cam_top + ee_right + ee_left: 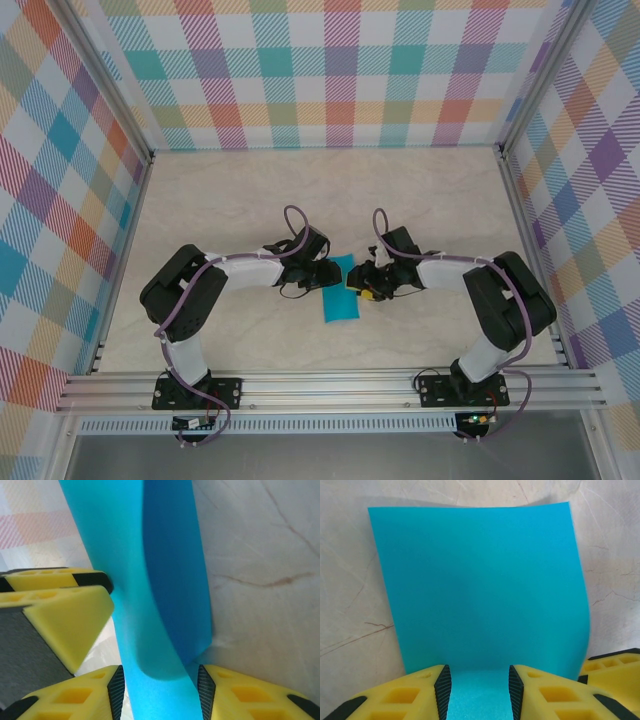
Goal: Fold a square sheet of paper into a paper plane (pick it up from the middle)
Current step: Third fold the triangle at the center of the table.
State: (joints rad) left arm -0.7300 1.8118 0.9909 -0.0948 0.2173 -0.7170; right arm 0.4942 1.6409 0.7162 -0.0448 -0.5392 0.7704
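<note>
Seen from above, the table (430,200) is bright under even, diffuse overhead light, with no glare and only faint, soft shadows, and the frame rails (330,385) stay nearly straight out to the picture's edges. In the left wrist view the sheet of paper (480,590) is evenly lit and fairly sharp, with gentle darker shading across its middle and a soft grey shadow on the table along its top edge, while the yellow fingers (405,697) at the bottom are soft. In the right wrist view the nearest paper and fingers blur, the turned-over flap falls into darker blue shade, and the table's veins look soft.
</note>
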